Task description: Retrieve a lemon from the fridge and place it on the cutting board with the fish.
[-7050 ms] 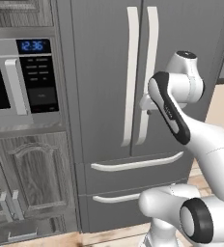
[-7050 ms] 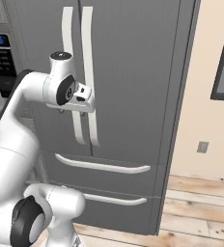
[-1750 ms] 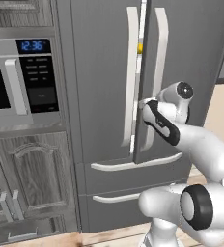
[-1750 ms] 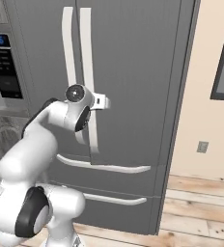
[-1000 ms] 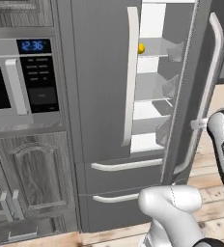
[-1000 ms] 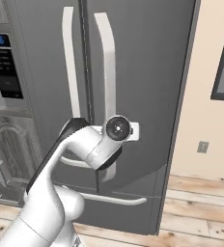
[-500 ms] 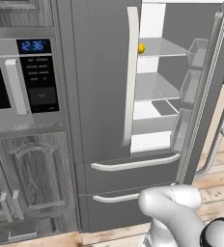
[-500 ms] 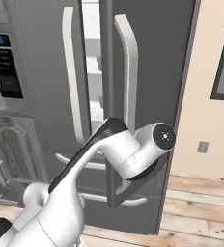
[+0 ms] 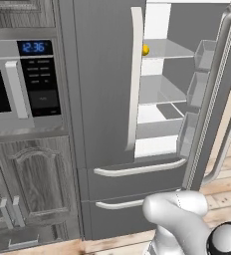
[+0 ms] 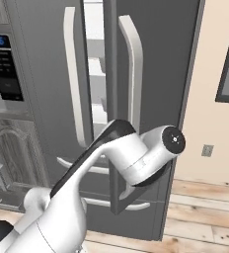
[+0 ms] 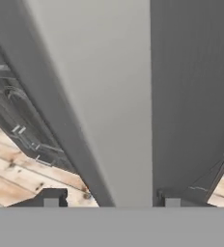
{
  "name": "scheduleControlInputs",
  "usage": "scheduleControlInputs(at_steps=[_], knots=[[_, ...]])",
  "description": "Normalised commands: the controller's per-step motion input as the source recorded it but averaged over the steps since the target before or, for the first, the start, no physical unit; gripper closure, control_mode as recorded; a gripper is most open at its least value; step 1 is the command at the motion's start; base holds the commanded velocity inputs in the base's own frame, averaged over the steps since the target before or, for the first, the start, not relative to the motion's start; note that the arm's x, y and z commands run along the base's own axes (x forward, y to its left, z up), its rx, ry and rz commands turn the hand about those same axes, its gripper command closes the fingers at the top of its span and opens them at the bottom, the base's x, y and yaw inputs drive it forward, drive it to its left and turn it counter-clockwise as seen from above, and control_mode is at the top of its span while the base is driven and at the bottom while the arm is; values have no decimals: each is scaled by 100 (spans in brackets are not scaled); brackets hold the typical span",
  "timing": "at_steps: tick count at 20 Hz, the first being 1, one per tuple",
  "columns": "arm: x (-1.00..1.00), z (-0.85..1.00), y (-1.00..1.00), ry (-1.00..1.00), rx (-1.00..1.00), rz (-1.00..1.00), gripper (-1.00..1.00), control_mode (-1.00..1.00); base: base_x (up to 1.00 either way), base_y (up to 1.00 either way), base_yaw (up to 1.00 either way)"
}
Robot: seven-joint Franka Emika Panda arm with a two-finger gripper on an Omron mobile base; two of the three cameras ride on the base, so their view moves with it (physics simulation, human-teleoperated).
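One lemon [image 9: 145, 50] sits on an upper clear shelf inside the fridge [image 9: 102, 99], at the shelf's front left corner, just beside the edge of the closed left door and its long white handle [image 9: 134, 79]. In the left base view it lies at about one o'clock from the picture's middle. The fridge's right door [image 9: 214, 94] stands swung open, its inner bins facing the white interior, and two lower drawers [image 9: 132, 187] run across the bottom at six o'clock. In the right base view the same door [image 10: 151, 74] is seen from outside, its curved handle [image 10: 131, 74] at twelve o'clock, with a narrow slit of white interior between the two doors.

In the hand view the gripper [image 11: 109, 200] looks along the pale handle, which runs up between the two dark fingertips [image 11: 51, 198]; the tips stand apart on either side of it, and whether they press it I cannot tell.

At nine o'clock in the left base view a microwave [image 9: 18, 89] sits over dark wood-grain cabinets [image 9: 33, 189]. Pale wooden floor [image 10: 200, 207] lies to the right.
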Motion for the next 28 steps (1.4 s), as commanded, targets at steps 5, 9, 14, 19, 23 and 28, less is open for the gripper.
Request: scheduleControlInputs(at_steps=[5, 9, 14, 19, 23, 28], knots=[[-59, 24, 6, 0, -14, 0, -100, -100, 0, 0, 0], [-23, 3, 53, 26, -43, 0, -100, -100, 0, 0, 0], [1, 7, 97, 55, -71, 1, -100, -100, 0, 0, 0], [14, -10, 94, 63, -73, 12, -100, -100, 0, 0, 0], [25, -3, 75, 59, -62, 16, -100, -100, 0, 0, 0], [39, 2, 49, 46, -42, 19, -100, -100, 0, 0, 0]])
